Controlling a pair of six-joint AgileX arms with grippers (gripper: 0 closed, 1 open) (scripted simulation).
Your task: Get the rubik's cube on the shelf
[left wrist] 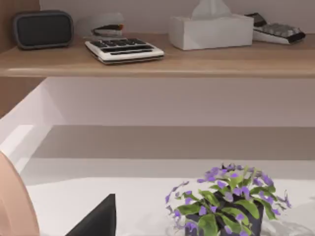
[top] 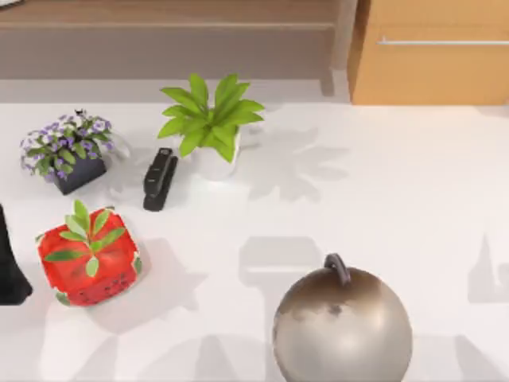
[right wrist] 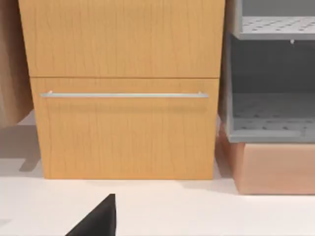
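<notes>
One dark wedge of the left gripper (left wrist: 97,221) sits at the near edge of the left wrist view, and a like wedge of the right gripper (right wrist: 97,220) at the near edge of the right wrist view. Whether either pair of jaws is open or closed cannot be told.

In the top view, a metallic sphere (top: 342,328) with a small dark handle stands nearest on the white surface (top: 398,183), right of centre. To the left stands a red strawberry-patterned cube (top: 87,259) with green leaves on top, and a black part of the left arm (top: 9,267) shows at the left edge beside it. Farther back lie a black stapler (top: 159,179), a dark pot of purple flowers (top: 67,151) to its left and a green plant (top: 208,123) in a white pot to its right.

At the far edge, the shelf (top: 167,12) runs along the back left, with the orange-tan cabinet (top: 433,72) to its right. In the left wrist view the shelf board carries a dark speaker (left wrist: 43,29), a white calculator (left wrist: 124,50) and a tissue box (left wrist: 211,30). The right wrist view faces the cabinet and its silver bar handle (right wrist: 123,95), with a grey rack (right wrist: 270,73) beside it.
</notes>
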